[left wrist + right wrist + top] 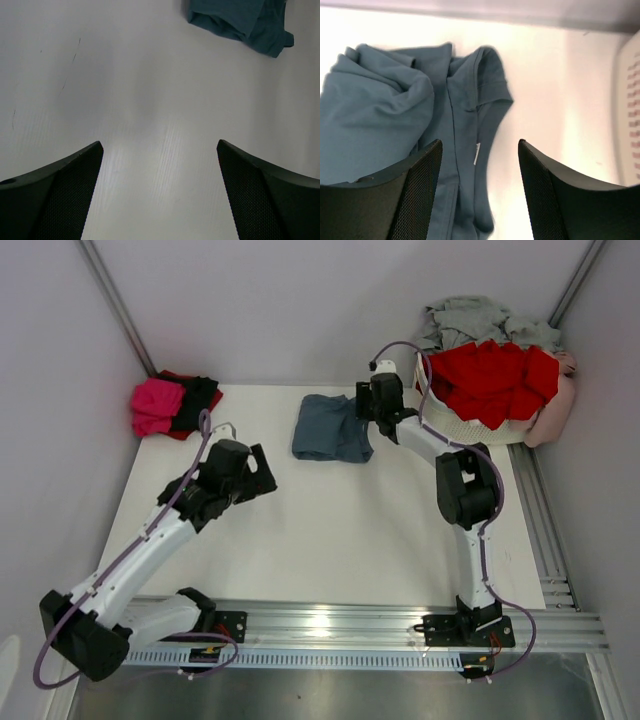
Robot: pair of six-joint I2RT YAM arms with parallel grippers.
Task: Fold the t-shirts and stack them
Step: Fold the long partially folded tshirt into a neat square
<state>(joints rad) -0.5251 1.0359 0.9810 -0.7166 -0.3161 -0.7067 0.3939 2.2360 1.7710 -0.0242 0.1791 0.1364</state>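
shirt (332,428): blue, soft, light, loosely folded by far edge | my right gripper (479,147): fingers apart, just above it | left gripper (160,147): apart, empty | grasp: I'd pinch both shoulders

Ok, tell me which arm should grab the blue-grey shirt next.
Right. The right fingers, open, hang over the blue-grey shirt; the left fingers, open, are over the table with the shirt farther off.
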